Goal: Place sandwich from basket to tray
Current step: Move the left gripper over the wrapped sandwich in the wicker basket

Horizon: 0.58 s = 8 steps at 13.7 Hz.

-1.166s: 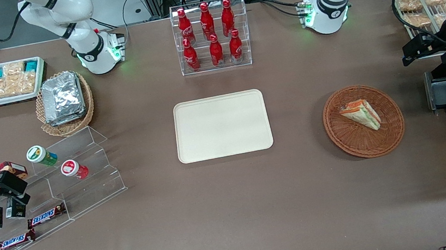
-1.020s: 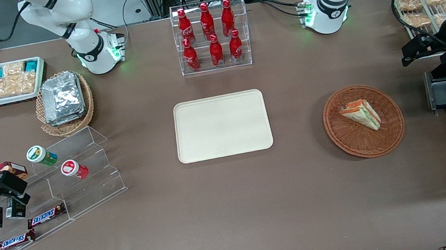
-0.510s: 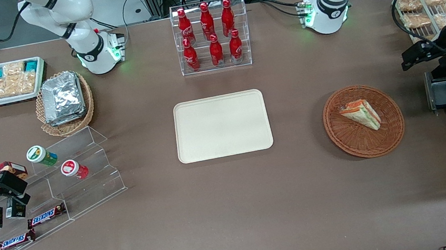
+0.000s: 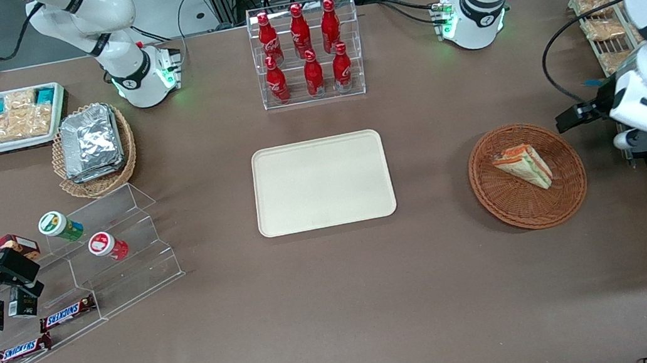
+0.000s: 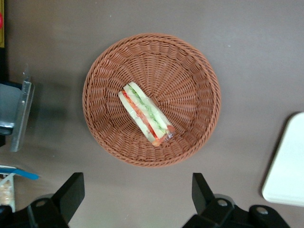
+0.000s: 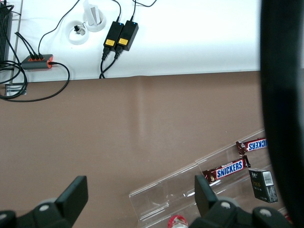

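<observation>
Nothing is moved yet: the sandwich (image 5: 146, 114) lies in the basket (image 5: 97, 85), and the tray (image 4: 322, 183) sits bare. My gripper (image 5: 137, 192) hovers above the basket's edge, fingers spread apart, holding nothing.

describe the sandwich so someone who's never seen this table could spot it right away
Start at the cream tray mid-table, then look toward the working arm's end to the reddish-brown wicker basket. In it lies the sandwich, a pale wedge with orange and green filling, the only item there. The open gripper hovers above, near the basket's rim.
</observation>
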Each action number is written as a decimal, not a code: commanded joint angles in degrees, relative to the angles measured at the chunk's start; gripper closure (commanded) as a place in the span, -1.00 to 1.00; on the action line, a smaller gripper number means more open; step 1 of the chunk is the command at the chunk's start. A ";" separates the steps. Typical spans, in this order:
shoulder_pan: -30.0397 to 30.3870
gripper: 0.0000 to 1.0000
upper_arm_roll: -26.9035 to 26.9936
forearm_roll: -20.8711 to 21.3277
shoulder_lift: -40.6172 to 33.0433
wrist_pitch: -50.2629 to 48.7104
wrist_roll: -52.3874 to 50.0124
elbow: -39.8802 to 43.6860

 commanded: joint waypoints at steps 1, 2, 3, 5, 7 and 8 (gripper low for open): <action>-0.24 -1.00 0.17 0.72 -3.97 9.97 -7.56 -10.68; -0.33 -1.00 0.00 0.72 -3.53 13.14 -11.86 -12.27; -0.50 -1.00 -0.09 0.72 -3.01 14.82 -14.78 -13.42; -0.59 -1.00 -0.09 0.72 -2.30 16.85 -16.73 -15.44; -0.50 -1.00 -0.01 0.72 -2.39 20.53 -17.18 -18.86; -0.50 -1.00 -0.09 0.81 -2.21 23.60 -18.66 -20.62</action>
